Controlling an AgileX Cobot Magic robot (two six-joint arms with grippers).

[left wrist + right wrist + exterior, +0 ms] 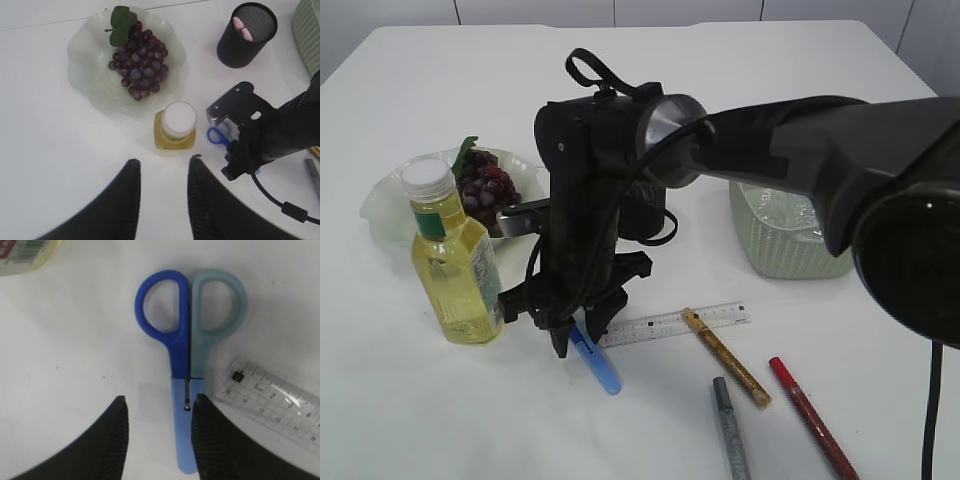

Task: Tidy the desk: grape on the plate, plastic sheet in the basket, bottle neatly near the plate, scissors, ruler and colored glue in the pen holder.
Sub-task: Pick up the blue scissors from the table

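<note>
A: Where is our right gripper (159, 437)?

B: Low over the scissors (189, 365), fingers spread, with the sheathed blade end between them. We cannot tell whether a finger touches it. The scissors lie flat on the table (440, 420), handles toward the bottle (455, 262), with the ruler (672, 323) just beside them.

A: And our left gripper (164, 200)?

B: It hangs above the table with its fingers apart, holding nothing. The bottle stands upright just ahead of it, next to the plate (82, 55).

A: The rest?

B: The grapes (140, 65) are on the plate. The pen holder (246, 34) stands upright behind our right arm (800, 140), the basket (782, 240) to the right. Three glue pens, gold (725, 356), grey (731, 428) and red (812, 417), lie near the ruler.
</note>
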